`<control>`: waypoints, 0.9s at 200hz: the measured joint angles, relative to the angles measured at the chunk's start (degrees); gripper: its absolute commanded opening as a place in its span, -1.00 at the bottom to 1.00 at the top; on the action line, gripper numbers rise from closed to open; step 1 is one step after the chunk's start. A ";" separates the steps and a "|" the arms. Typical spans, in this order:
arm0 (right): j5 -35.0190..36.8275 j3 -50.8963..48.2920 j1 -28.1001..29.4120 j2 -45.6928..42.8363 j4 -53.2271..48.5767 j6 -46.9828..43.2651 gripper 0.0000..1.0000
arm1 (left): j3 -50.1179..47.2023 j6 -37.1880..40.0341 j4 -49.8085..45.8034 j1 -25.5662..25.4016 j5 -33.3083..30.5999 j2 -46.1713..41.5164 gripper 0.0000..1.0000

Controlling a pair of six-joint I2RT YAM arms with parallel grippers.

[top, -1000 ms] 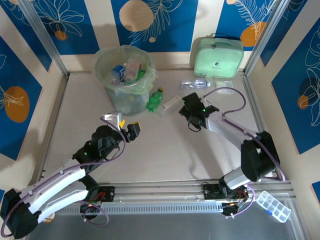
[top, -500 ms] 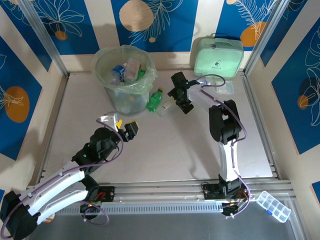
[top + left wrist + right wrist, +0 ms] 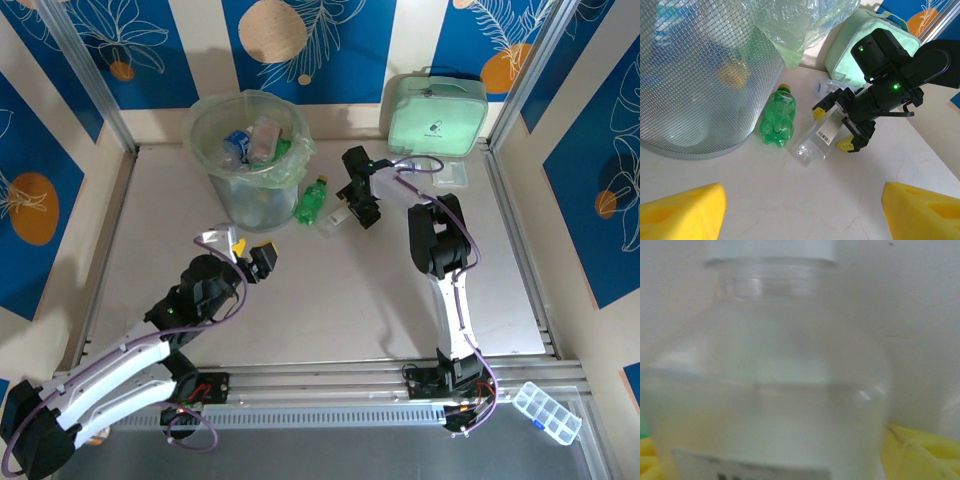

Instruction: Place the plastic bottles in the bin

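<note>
a pale table [image 3: 330, 300] is seen from above, with two robot arms bolted at its near edge. a round translucent bin [image 3: 235, 202], lined with a pale green see-through bag, stands at the far left of the table, and several bottles [image 3: 252, 140], some clear with blue labels and some green, are already heaped inside it. a green plastic bottle [image 3: 311, 198] with a yellow cap lies on its side just beside the base of the bin, its cap towards the far wall. just right of it, a clear plastic bottle [image 3: 336, 216] with a white barcode label lies flat on the table. the right gripper [image 3: 358, 203] is lowered over one end of this clear bottle, with a yellow fingertip placed on either side of it. it cannot be told whether the fingers are pressed against the bottle or merely flank it. the left gripper [image 3: 252, 250] is held above the bare table, near the bin and well apart from both bottles; its yellow fingers [image 3: 682, 215] are spread wide with nothing between them. a mint-green zipped case [image 3: 437, 110] stands against the far wall. another clear bottle [image 3: 825, 87] is partly seen lying near the case.
</note>
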 measured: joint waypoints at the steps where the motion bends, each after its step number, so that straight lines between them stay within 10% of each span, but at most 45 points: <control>1: 0.02 -0.04 0.00 -0.02 0.02 0.02 0.49 | 0.00 0.00 0.02 0.00 0.00 0.00 0.62; 85: 1.11 -17.57 -1.20 -13.03 2.80 -2.21 0.15 | 2.32 0.20 1.29 0.00 5.31 10.47 0.79; 180: 6.19 -37.97 7.82 -40.33 10.47 -13.14 0.13 | 7.93 -4.11 13.75 0.04 29.18 34.56 0.99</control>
